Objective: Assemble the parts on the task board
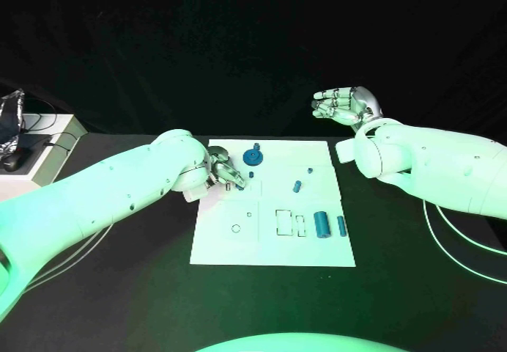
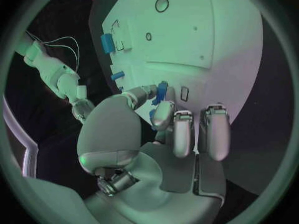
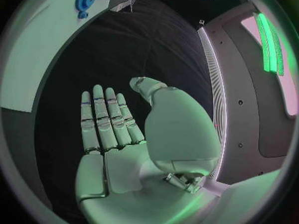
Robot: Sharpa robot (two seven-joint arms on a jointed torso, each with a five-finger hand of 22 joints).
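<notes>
My left hand (image 1: 224, 174) pinches a small blue part (image 2: 161, 91) over the task board's (image 1: 317, 253) left edge; I should seat it upright; right hand (image 1: 343, 107) idle, empty, fingers loosely apart.

so the count: one white task board (image 1: 272, 242), two hands, left hand (image 1: 224, 173) and right hand (image 1: 343, 106). Blue parts I can make out: one gear (image 1: 253, 156), two cylinders lying (image 1: 321, 224) side by side, about three tiny bits (image 1: 298, 185) scattered around
</notes>
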